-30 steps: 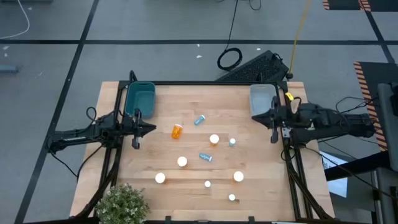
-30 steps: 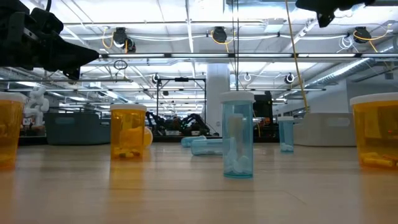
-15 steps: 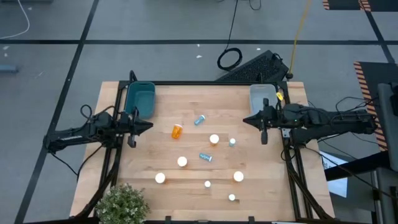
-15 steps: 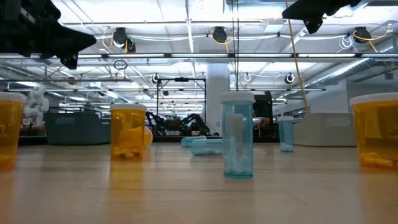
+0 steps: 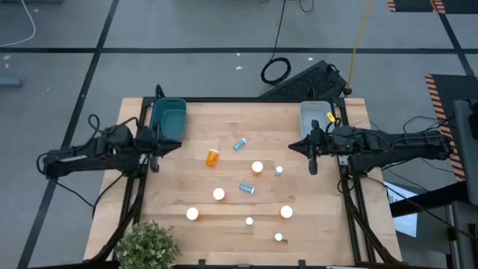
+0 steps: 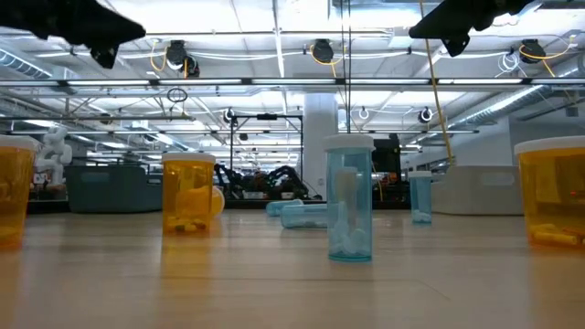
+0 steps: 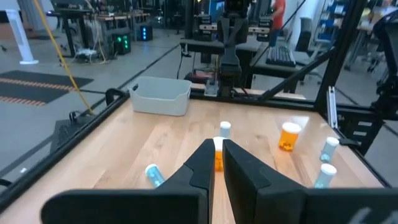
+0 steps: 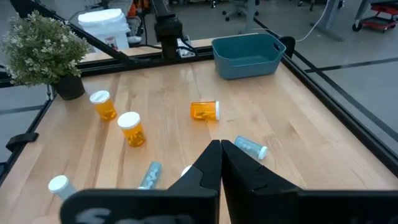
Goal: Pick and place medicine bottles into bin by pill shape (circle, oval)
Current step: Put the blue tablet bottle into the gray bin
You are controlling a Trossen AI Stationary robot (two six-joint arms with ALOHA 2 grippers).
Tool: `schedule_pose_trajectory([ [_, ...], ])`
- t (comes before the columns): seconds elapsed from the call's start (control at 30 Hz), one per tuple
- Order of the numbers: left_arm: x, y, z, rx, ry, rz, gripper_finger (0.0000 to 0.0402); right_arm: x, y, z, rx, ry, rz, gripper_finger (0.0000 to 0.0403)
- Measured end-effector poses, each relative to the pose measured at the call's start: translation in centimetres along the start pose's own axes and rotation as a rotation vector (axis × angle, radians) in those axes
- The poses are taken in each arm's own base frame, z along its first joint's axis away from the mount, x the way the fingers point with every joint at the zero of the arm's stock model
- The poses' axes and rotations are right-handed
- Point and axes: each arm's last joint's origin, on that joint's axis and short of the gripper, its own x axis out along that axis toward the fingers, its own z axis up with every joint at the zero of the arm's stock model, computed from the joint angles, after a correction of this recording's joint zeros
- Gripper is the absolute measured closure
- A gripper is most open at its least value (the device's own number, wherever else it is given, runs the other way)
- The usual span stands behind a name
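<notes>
Nothing's been sorted yet: the medicine bottles [image 5: 257, 167] are scattered mid-surface, some upright, some tipped, like the orange one [image 5: 213, 157] toward the left. Further back, the left end effector [image 5: 157, 158] and right end effector [image 5: 311, 155] hover at the side edges, fingers together, holding nothing. Teal bin [image 5: 168, 118] and grey bin [image 5: 315, 115] sit at the far corners, probably one per pill shape.

A leafy potted plant [image 5: 146, 243] sits at the near left corner of the wooden bench [image 5: 224, 131]. On the grey floor beyond the far edge lie a black speckled slab and a coiled black cable [image 5: 275, 70], with a yellow cord [image 5: 361, 30] trailing nearby.
</notes>
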Motion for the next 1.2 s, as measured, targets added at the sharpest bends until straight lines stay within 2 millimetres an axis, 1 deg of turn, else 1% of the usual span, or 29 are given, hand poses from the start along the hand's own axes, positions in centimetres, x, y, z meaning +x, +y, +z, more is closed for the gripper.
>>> schedule_pose_trajectory([
  [0.17, 0.8, -0.1, 3.1, 0.06, 0.034, 0.003, 0.0366, 0.0, 0.0, 0.0, -0.007, 0.0, 0.0, 0.0403],
  [0.37, 2.3, -0.1, 6.5, 0.135, 0.066, 0.001, 0.0366, 0.0, 0.0, 0.0, -0.019, 0.002, 0.0, 0.0403],
  [0.43, 3.2, -0.1, 7.1, 0.163, 0.085, -0.001, 0.0366, 0.0, 0.0, 0.0, -0.022, 0.003, 0.0, 0.0403],
  [0.53, 4.6, 0.0, 7.6, 0.182, 0.124, -0.003, 0.0366, 0.0, 0.0, 0.0, -0.023, 0.003, 0.0, 0.0403],
  [0.67, 6.7, 0.1, 6.9, 0.161, 0.212, -0.006, 0.0357, 0.0, 0.0, 0.0, -0.024, 0.004, 0.0, 0.0403],
  [0.87, 9.6, 0.4, 5.2, 0.123, 0.33, -0.006, 0.0308, 0.0, 0.0, -0.1, -0.032, 0.016, -0.001, 0.0403],
  [1.0, 11.7, 0.8, 4.2, 0.133, 0.378, 0.07, 0.0279, 0.0, 0.0, -0.2, -0.051, 0.024, -0.004, 0.0403],
  [1.2, 14.6, 2.3, 2.4, 0.149, 0.443, 0.137, 0.0259, 0.0, 0.0, -0.2, -0.082, 0.023, -0.005, 0.0403],
])
